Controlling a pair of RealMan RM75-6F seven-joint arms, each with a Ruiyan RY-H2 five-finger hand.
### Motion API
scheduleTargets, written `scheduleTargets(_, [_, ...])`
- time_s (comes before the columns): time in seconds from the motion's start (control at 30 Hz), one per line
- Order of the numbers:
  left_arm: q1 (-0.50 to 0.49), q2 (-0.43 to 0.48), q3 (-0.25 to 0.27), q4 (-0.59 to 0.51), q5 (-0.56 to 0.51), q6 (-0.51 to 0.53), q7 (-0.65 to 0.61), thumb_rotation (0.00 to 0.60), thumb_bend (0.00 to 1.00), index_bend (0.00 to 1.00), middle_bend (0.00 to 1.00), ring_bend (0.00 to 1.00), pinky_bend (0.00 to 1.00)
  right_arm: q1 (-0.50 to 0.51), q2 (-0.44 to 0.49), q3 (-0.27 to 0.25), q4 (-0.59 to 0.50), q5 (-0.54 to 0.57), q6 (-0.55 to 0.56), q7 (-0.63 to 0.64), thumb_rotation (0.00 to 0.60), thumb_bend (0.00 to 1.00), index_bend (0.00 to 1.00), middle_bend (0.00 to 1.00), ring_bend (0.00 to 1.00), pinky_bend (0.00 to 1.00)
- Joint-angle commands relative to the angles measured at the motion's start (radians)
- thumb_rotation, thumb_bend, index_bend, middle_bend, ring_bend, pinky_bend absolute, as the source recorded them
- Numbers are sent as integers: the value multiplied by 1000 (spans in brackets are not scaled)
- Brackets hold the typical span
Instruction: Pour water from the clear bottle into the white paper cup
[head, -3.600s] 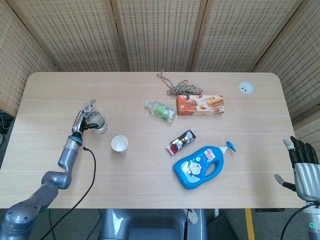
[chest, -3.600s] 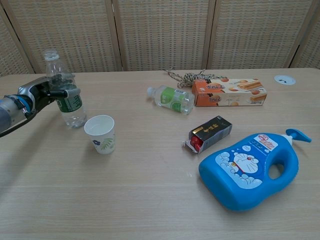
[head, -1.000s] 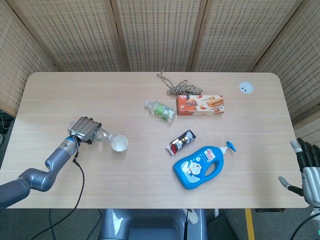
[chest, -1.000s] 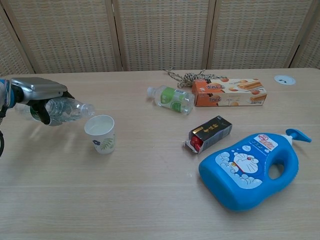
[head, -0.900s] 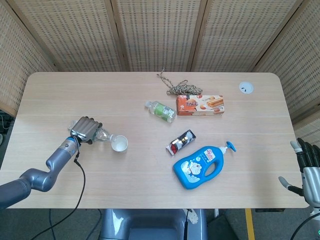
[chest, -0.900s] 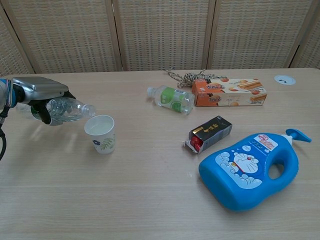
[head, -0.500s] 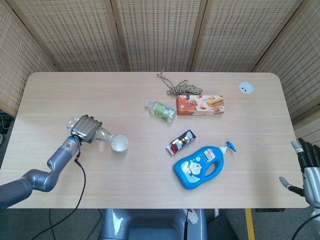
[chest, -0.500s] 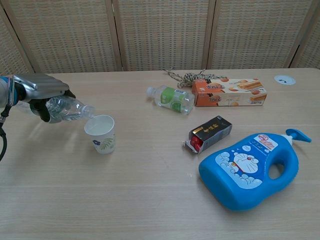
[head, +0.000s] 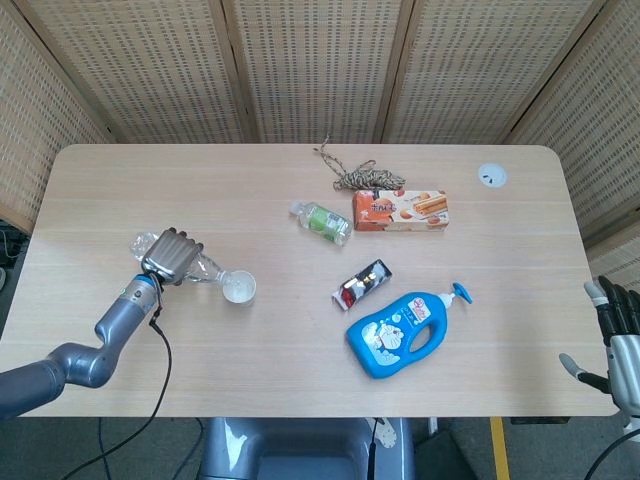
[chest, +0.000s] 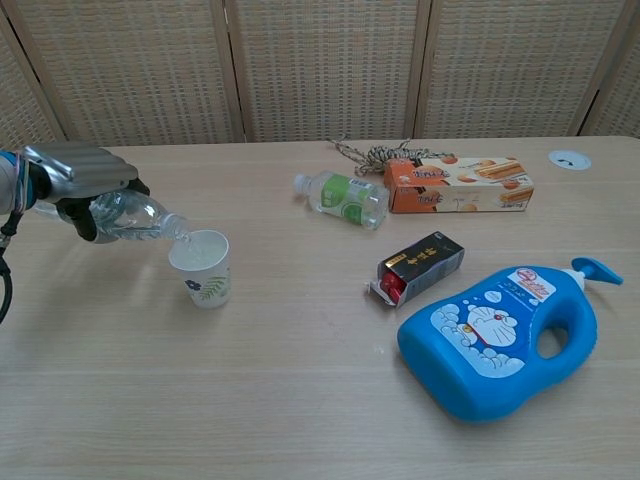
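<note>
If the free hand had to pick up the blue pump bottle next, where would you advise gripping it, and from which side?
Probably by the built-in handle: the blue pump bottle lies flat on the table, pump nozzle toward the right edge, and the handle loop with its open hole sits just below the nozzle. Coming from the robot's right side, the right hand could likely hook fingers through that hole; the wide flat body looks harder to span.

both views are bright and evenly lit, with soft, diffuse light from above. the pale bench (head: 300, 340) shows only faint, short shadows beside the objects. the blue detergent bottle (chest: 495, 340) carries small glossy highlights. focus is sharp throughout, with no motion blur; the head view bows slightly at its edges.
</note>
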Motion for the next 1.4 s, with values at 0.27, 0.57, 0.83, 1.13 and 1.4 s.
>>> scheduleTargets(0.27, [-3, 8, 0, -30, -11, 20, 18, 600, 614, 623, 550, 340, 395, -1, 2, 0, 0, -1, 2, 5, 600, 0, 0, 0, 0, 0])
scheduleTargets(0.57, [14, 9, -3, -13, 30, 19, -78, 600, 614, 622, 549, 340, 395, -1, 1, 0, 0, -2, 0, 0, 600, 0, 0, 0, 0, 0])
scheduleTargets(0.83, [44, -1, -8, 37, 152, 28, -296, 600, 614, 622, 550, 340, 395, 2, -3, -2, -3, -2, -6, -14, 600, 0, 0, 0, 0, 0])
scheduleTargets(1.13, [75, 5, -67, 38, 190, 23, -622, 600, 614, 622, 548, 340, 394, 3, -7, -4, -6, -3, -9, -27, 600, 0, 0, 0, 0, 0])
scheduleTargets(1.4, [129, -30, -177, 69, 200, 54, -1100, 600, 614, 623, 515, 340, 381, 6, -10, -4, -5, 0, -16, -37, 600, 0, 0, 0, 0, 0])
